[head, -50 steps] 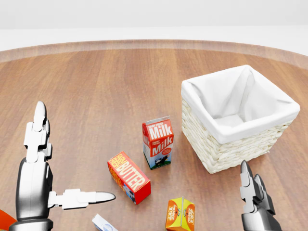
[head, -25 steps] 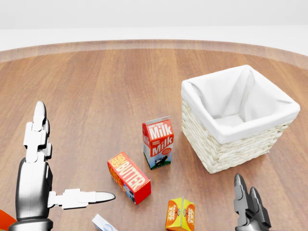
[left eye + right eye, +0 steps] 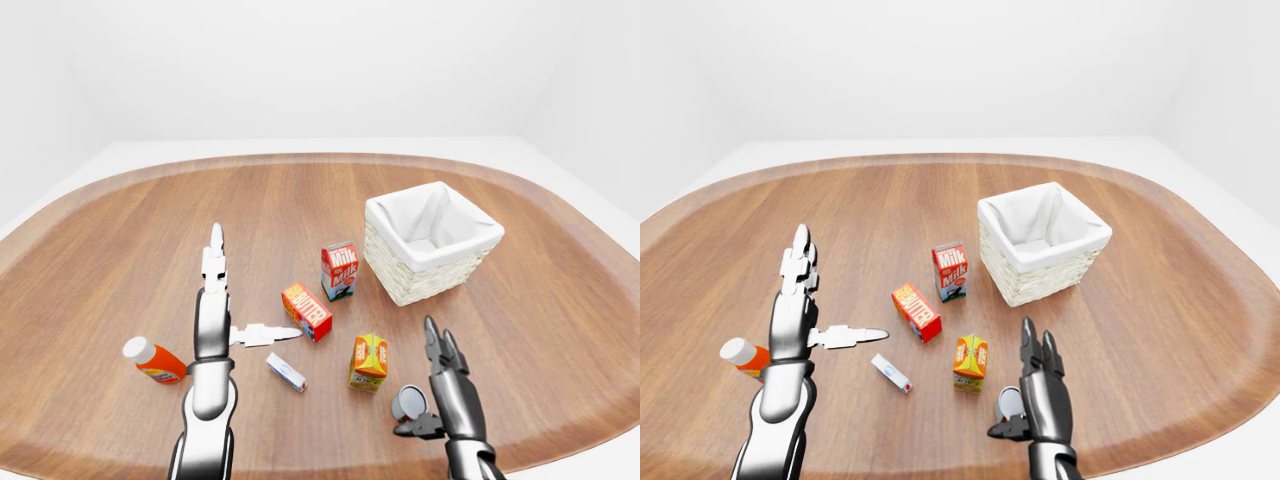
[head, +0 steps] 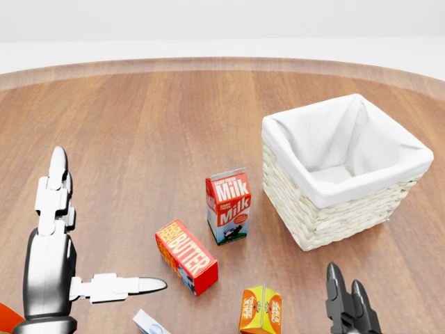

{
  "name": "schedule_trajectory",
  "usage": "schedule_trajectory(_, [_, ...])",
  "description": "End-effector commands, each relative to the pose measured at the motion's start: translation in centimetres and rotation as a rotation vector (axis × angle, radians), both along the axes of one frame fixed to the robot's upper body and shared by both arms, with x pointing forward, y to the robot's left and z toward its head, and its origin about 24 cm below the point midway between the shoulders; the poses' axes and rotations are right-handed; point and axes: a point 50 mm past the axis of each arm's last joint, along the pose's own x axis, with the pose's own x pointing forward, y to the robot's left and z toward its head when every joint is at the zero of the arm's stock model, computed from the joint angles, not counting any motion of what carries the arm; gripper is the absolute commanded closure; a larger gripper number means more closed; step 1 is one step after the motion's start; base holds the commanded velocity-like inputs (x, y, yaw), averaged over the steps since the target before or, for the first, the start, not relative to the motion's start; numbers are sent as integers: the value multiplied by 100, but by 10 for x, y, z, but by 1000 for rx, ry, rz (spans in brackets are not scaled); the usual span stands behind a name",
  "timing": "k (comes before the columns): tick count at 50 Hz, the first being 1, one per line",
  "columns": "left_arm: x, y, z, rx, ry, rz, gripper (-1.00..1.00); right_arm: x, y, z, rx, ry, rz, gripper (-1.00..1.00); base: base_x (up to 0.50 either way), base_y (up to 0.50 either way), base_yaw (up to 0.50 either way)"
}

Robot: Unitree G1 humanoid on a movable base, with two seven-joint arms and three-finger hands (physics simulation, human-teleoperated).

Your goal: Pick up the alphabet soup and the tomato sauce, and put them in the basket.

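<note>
Right hand (image 3: 440,385) (fingers spread) hovers near the grey-topped can.

We're holding our left hand (image 3: 212,310) up flat, fingers spread (thumb sticking out sideways), while our right hand (image 3: 446,385) is hovering low, fingers open too.

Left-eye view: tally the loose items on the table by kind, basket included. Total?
Cartons: 2, milk carton and orange juice carton
Boxes: 2, butter box and small white box
Bottles: 1, orange bottle lying flat
Cans: 1, grey-topped can by the right hand
Baskets: 1, basket
Total: 7
</note>
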Motion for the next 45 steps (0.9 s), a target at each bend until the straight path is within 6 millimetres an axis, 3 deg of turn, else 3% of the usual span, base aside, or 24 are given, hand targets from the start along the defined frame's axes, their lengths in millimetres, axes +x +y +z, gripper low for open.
schedule_trajectory(1, [0,0,0,-1,1,0,-100,0,2,-5,-24,2,11,-100,0,0,0])
schedule_trajectory(45, [0,0,0,-1,2,0,-100,3,3,-35,-81,65,12,-100,0,0,0])
